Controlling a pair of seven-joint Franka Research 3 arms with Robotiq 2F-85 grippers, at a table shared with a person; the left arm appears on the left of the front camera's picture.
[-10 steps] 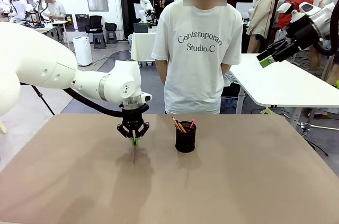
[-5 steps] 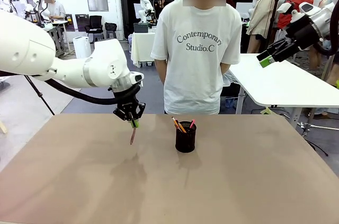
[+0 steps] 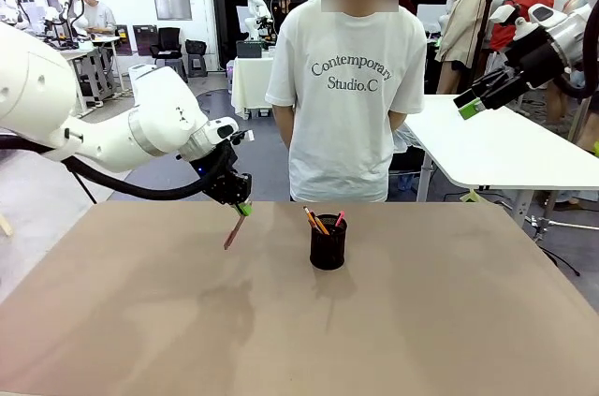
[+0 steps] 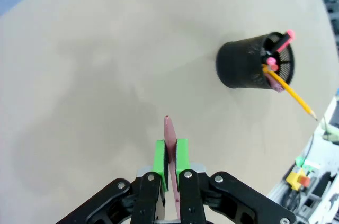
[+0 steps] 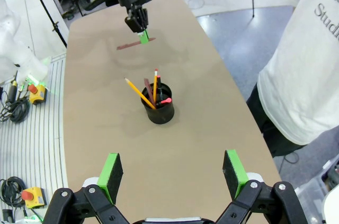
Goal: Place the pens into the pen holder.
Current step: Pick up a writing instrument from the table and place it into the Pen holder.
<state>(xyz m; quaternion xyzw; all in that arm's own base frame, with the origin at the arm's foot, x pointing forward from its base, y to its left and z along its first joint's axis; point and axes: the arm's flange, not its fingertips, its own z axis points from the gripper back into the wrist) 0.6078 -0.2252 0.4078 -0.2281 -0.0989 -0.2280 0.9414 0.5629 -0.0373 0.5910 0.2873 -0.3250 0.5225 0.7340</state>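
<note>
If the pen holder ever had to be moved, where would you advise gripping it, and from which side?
I would grip the pen holder across its round wall, low down, coming in level from the side. It stands upright on the table, and pens lean out of its open top, so a grasp from above would probably knock them.

front faces person — wrists overlook table

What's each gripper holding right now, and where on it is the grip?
The left gripper is shut on a reddish-brown pen, pinched near its upper end, tip hanging above the table. The right gripper is open and holds nothing.
</note>
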